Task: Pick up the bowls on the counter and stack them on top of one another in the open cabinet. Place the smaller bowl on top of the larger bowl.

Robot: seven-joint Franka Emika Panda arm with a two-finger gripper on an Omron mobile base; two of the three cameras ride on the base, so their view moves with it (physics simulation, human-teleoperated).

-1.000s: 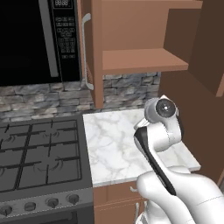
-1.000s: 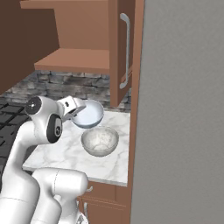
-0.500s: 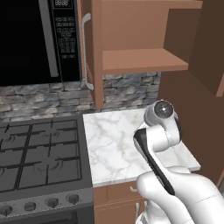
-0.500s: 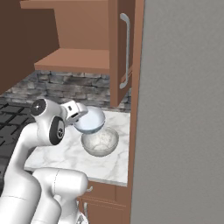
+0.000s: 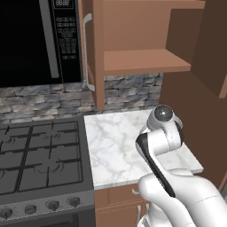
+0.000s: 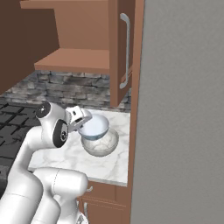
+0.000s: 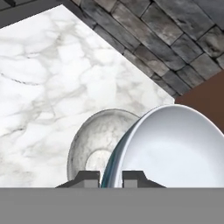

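Observation:
My gripper (image 7: pixel 110 177) is shut on the rim of the smaller bowl (image 7: pixel 175 146), a glossy white bowl with a pale blue outside, also in the right base view (image 6: pixel 95 127). It hangs tilted just above the larger bowl (image 6: pixel 101 144), the grey speckled one that rests on the marble counter (image 6: pixel 65 155). In the hand view the larger bowl (image 7: pixel 94 144) lies below and partly behind the small one. The open cabinet (image 5: pixel 142 61) with its wooden shelf stands above the counter (image 5: pixel 111 142); its door with a silver handle (image 6: pixel 127 48) is swung out.
A black gas stove (image 5: pixel 40 155) lies left of the counter, with a black microwave (image 5: pixel 40 40) above it. A stone backsplash (image 5: pixel 128 91) runs behind. A tall grey panel (image 6: pixel 183 109) bounds the right side.
The gripper with the smaller bowl has moved down and toward the larger bowl, now hovering right over it. The larger bowl has not moved.

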